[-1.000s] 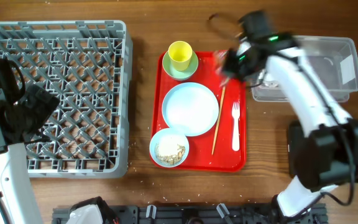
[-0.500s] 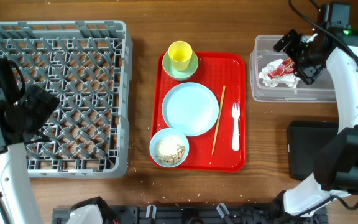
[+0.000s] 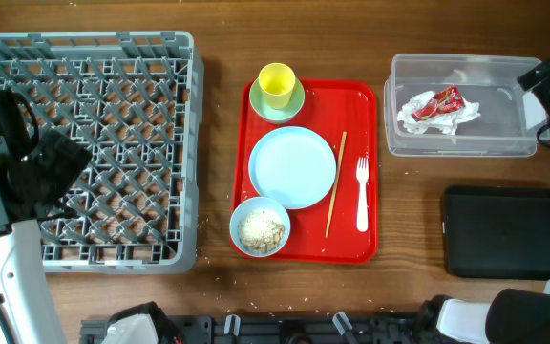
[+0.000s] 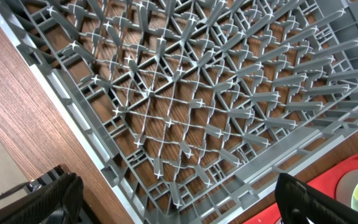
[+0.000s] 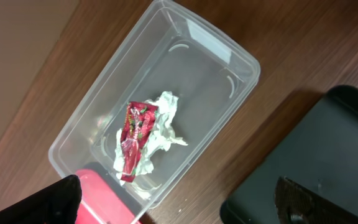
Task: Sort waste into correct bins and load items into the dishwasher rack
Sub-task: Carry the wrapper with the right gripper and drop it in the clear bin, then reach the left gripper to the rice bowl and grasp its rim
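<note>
A red snack wrapper [image 3: 439, 105] with crumpled white paper lies loose inside the clear tub [image 3: 461, 145], also seen in the right wrist view as wrapper [image 5: 137, 134] and tub [image 5: 86, 124]. My right gripper [image 5: 178, 190] hangs open and empty above the tub's near rim, at the overhead view's right edge. The black tray [image 3: 509, 232] lies in front of the tub. Rice scraps fill the blue bowl [image 3: 261, 227]. Plate [image 3: 292, 166], yellow cup [image 3: 276, 84] on a green saucer [image 3: 296, 106], chopstick [image 3: 335, 183] and fork [image 3: 361, 194] rest on the red tray. My left gripper [image 4: 179, 193] is open over the grey rack [image 4: 185, 112].
The red serving tray [image 3: 356, 105] sits mid-table between the rack [image 3: 197, 143] and the tub. Its corner [image 5: 101, 196] shows beside the tub in the right wrist view. Dark equipment lines the table's front edge.
My right arm carried the wrapper from the red tray to the clear tub, opened and let it go, then pulled back toward the right edge. The left arm has not moved.
</note>
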Tool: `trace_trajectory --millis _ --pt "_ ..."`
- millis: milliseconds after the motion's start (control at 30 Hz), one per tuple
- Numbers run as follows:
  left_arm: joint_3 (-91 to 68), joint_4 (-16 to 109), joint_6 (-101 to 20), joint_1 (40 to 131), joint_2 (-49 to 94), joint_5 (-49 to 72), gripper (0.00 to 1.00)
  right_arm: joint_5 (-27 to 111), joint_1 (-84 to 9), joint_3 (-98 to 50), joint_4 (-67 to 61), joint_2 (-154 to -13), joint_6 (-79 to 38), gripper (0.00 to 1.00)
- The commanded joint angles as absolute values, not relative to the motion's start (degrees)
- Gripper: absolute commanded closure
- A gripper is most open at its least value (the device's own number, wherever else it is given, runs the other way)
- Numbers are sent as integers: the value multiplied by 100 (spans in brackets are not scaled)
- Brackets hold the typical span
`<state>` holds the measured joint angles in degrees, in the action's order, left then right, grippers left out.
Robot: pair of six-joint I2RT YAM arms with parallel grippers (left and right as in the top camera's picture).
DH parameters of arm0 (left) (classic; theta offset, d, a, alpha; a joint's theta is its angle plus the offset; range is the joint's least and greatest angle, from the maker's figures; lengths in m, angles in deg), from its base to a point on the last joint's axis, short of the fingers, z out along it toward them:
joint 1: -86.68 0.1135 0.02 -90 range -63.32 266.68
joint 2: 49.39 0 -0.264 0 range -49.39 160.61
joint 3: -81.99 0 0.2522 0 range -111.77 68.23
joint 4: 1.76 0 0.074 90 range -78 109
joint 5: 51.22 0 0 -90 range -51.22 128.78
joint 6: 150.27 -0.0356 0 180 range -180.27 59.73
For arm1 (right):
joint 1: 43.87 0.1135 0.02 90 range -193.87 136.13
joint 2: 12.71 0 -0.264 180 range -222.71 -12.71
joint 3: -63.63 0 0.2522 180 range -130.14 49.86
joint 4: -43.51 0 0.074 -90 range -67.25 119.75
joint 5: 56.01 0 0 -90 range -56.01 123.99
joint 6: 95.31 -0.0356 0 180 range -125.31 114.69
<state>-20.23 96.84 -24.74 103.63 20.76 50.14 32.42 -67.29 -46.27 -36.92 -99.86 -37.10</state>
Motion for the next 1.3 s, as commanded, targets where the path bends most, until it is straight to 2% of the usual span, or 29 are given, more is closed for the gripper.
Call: trace_trajectory --millis 0,333,367,467,567,667,700,733,833,933,1033,1133,1267 --pt "-2093 9452 -2378 10389 2036 5171 0 3059 -6736 -4640 -3692 -10026 -3697 0" --pt "-2093 9614 -2435 10389 2036 5103 0 3059 -6736 -4640 -3692 -10026 -3697 0" --pt "-2093 9321 -2330 10389 2036 4655 0 3059 -6736 -4640 -3692 -10026 -3694 0" --pt "-2091 9924 -2339 10350 2045 2203 0 3059 -6736 -4640 -3692 -10026 -3699 0" --pt "-2058 10263 -3128 9633 2047 985 0 3059 -6736 -4640 -3692 -10026 -3699 0" --pt "-1905 10272 -3265 8251 2036 1034 1 3059 -6736 -4640 -3692 -10026 -3694 0" --pt "-1777 10106 -3263 7753 2036 1073 4 3059 -6736 -4640 -3694 -10026 -3697 0" --pt "-1567 9804 -3191 7134 2045 1372 14 3059 -6736 -4640 -3694 -10026 -3697 0" --pt "-793 9164 -1858 5725 2135 2690 23 3059 -6736 -4640 -3694 -10026 -3697 0" --pt "77 8250 -990 4695 2438 3141 32 3059 -6736 -4640 -3694 -10026 -3697 0" --pt "543 7304 -490 4031 3138 3280 40 3059 -6736 -4640 -3694 -10026 -3697 0" --pt "545 6856 -273 3543 4229 3591 41 3059 -6736 -4640 -3686 -10030 -3697 0" --pt "545 6578 -240 3384 5188 3831 43 3059 -6736 -4640 -3688 -10035 -3699 0"
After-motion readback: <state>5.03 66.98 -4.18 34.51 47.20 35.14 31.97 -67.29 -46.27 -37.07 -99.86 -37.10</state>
